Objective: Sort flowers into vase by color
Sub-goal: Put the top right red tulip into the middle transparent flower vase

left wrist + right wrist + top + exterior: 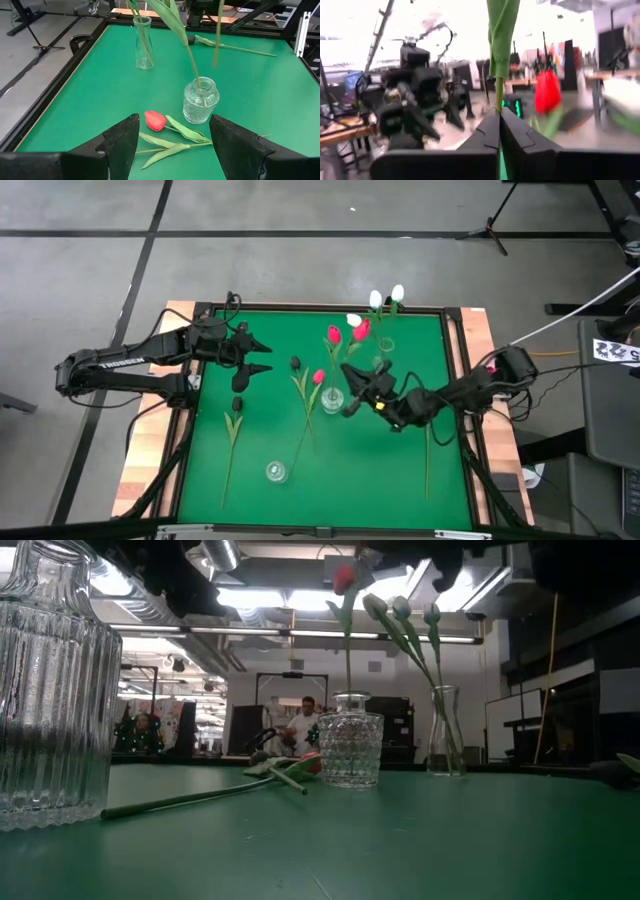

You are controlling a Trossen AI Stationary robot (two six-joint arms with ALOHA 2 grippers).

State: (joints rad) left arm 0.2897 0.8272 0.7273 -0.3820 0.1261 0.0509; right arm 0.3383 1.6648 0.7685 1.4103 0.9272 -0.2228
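Observation:
My right gripper [352, 390] is shut on a tulip's green stem [498, 97] beside the round glass vase [333, 398], which holds one red tulip [343, 580]. The held stem also shows in the left wrist view [217, 35]. White tulips [376, 298] stand in the slim tall vase [384, 343]. A pink-red tulip [155, 120] lies on the green mat between the round vase and my left gripper [268, 356], which is open and empty at the far left. Dark tulips [237, 405] lie on the mat. My right gripper pinches the tulip's thin stem [498, 100] between its two fingers, below a long leaf [501, 35]. The fingers come level from the table's right side and lie across the stem. The stem stands upright, its lower end [214, 64] hanging clear above the mat near the round vase.
A ribbed glass vase [277, 471] stands empty near the front edge. Another flower stem [428, 460] lies along the mat's right side. A raised dark frame [455, 380] borders the mat. A person [303, 725] sits far behind the table.

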